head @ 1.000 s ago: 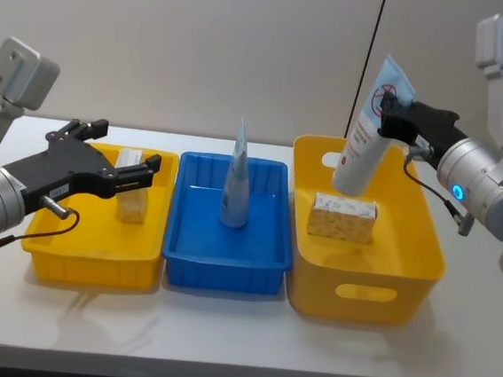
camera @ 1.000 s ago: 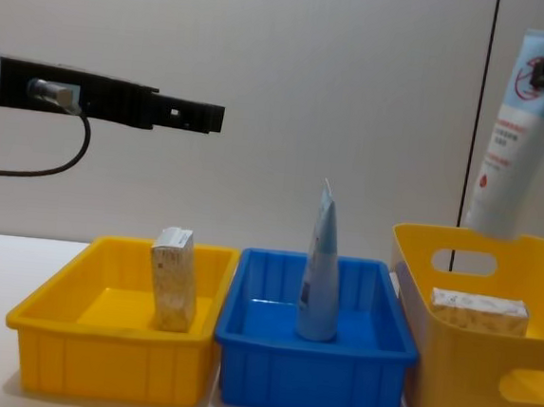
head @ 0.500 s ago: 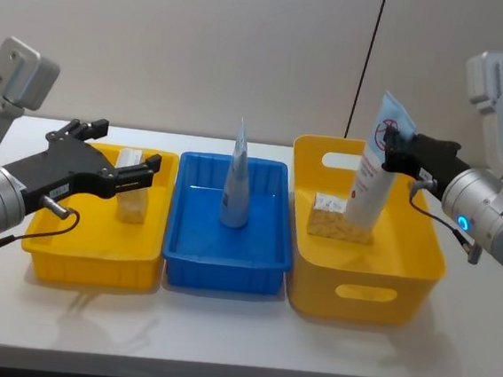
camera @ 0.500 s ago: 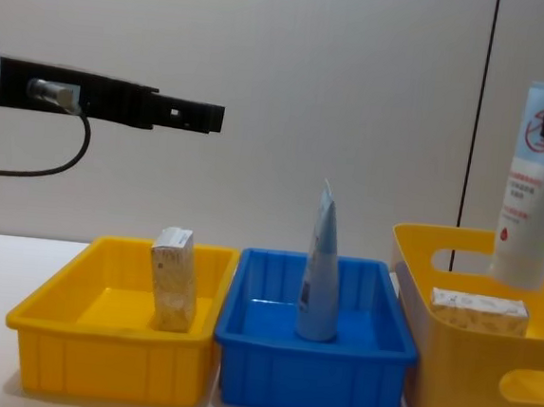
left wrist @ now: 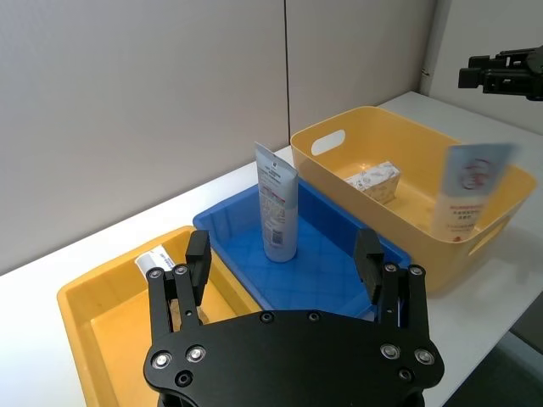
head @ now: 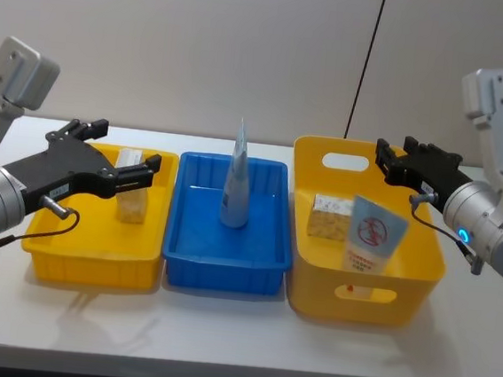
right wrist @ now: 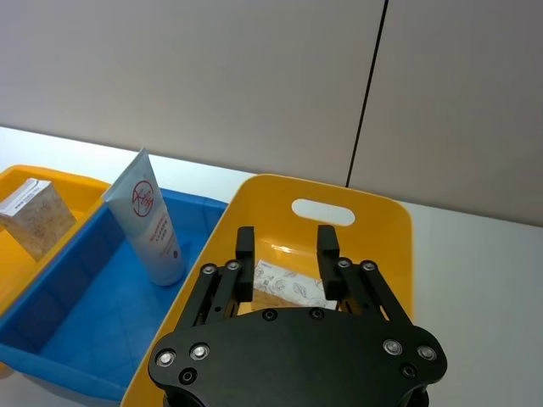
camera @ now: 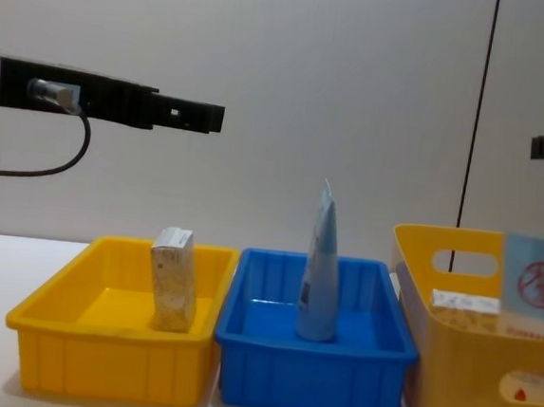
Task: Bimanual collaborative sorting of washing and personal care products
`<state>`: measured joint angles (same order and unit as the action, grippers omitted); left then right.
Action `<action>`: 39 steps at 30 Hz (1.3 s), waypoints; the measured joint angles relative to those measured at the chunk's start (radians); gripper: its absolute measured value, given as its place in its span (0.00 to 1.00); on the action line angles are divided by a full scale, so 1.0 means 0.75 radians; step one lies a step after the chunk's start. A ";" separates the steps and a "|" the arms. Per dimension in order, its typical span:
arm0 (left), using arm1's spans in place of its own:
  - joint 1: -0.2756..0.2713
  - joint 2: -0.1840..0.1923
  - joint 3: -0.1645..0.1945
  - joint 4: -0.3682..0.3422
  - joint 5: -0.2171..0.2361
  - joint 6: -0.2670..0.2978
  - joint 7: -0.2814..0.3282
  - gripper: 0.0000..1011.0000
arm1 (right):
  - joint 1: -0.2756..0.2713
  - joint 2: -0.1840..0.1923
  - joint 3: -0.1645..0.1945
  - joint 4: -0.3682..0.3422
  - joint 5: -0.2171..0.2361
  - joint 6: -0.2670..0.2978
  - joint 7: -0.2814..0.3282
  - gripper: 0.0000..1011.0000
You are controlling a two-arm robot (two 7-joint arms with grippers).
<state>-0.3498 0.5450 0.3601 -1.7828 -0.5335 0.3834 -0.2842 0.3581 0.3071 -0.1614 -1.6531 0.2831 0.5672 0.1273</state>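
A pale tube (head: 374,236) with red print leans inside the yellow basket (head: 311,294) on the right, beside a beige carton (head: 329,216). My right gripper (head: 419,160) hovers open above the basket's far side with nothing between its fingers (right wrist: 246,251). Another tube (head: 237,183) stands upright in the blue tray (head: 226,271). A second carton (head: 131,197) stands in the yellow tray (head: 84,257) on the left. My left gripper (head: 121,151) is open and empty, held above that carton.
The three containers sit side by side on a white table (head: 219,337), with a plain wall close behind. Bare table lies in front of them and to the right of the basket.
My right gripper has let go of the tube, which dropped from above the basket and now leans inside it. The right gripper is open. The left arm has not moved.
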 joint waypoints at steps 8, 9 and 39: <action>0.000 0.000 0.000 0.000 0.000 0.000 0.000 0.99 | -0.004 0.005 -0.002 0.005 -0.007 -0.007 0.002 0.66; 0.000 0.000 0.000 0.000 0.000 0.000 0.000 0.99 | -0.005 0.005 -0.002 0.006 -0.008 -0.007 0.002 0.67; 0.000 0.000 0.000 0.000 0.000 0.000 0.000 0.99 | -0.068 0.075 -0.001 -0.115 0.155 0.000 0.282 0.99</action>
<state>-0.3498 0.5450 0.3601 -1.7827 -0.5336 0.3834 -0.2842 0.3071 0.3634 -0.1623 -1.7396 0.3997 0.5672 0.3390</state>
